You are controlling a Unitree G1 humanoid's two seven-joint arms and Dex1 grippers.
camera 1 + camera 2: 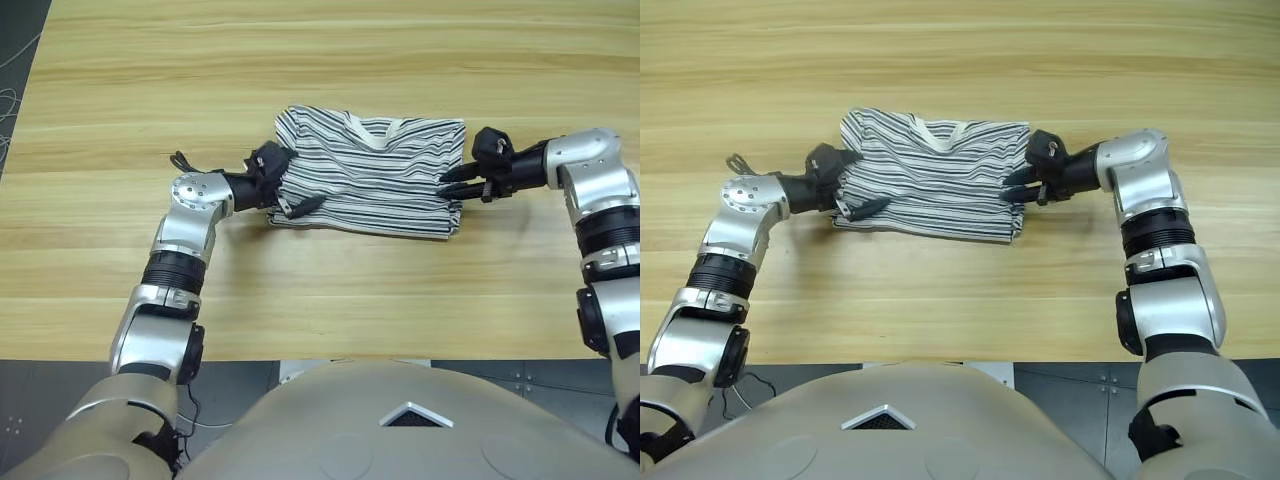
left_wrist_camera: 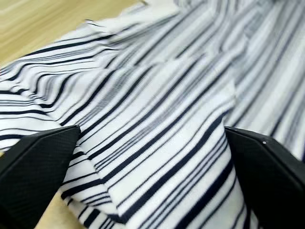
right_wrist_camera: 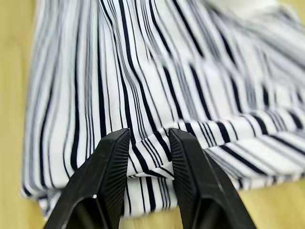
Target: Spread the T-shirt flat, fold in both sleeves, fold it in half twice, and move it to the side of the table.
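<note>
T-shirt [image 1: 370, 175] lies folded on the bench [image 1: 300, 290]; the right pincer [image 3: 149, 143] pinches one side, the left pincer [image 2: 152, 131] is wide open at the other.

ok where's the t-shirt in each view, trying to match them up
Left eye view: T-shirt at table centre, left gripper and right gripper at its side edges.
Right eye view: the same, left of centre.
Left wrist view: its stripes between that gripper's open fingers.
Right wrist view: its edge pinched in that gripper.
Shared landmark: the wooden table.
</note>
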